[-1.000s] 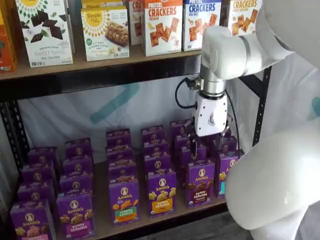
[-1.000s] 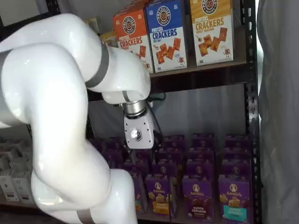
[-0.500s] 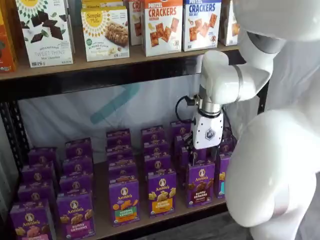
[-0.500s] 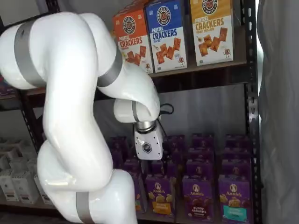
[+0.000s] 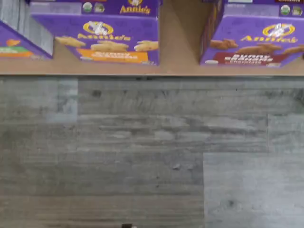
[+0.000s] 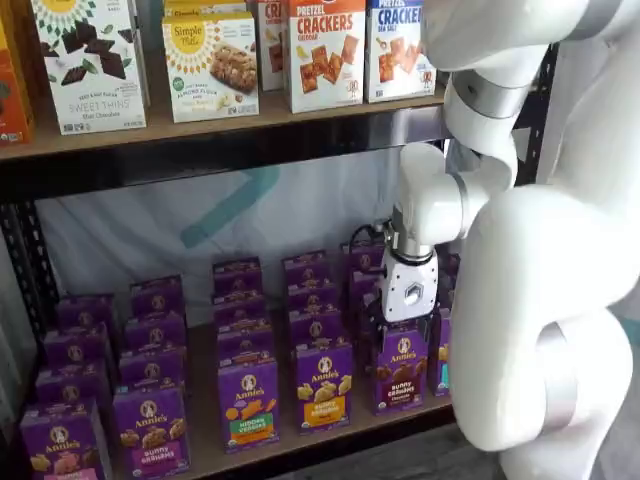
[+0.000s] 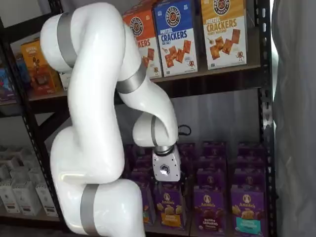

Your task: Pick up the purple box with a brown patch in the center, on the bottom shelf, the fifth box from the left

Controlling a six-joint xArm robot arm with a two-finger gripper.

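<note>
The purple box [image 6: 402,368] with brown bunny cookies stands upright at the front of its row on the bottom shelf [image 6: 205,440]. It also shows in a shelf view [image 7: 208,209] and in the wrist view [image 5: 259,42], at the board's front edge. My gripper [image 6: 404,328] hangs straight down just above the box's top, its white body close over it. In a shelf view the gripper [image 7: 170,183] sits low among the front cartons. The black fingers are lost against the dark purple cartons, so no gap can be made out.
A purple carton with a yellow-orange band [image 6: 323,385] stands left of the target and one with a teal patch [image 7: 245,211] right of it. More purple cartons fill the rows behind. Tall cracker boxes [image 6: 325,50] stand on the upper board. Grey plank floor [image 5: 142,156] lies below the shelf edge.
The gripper has come down from well above the rows to just over the front cartons, and the arm's upper links have swung up and over.
</note>
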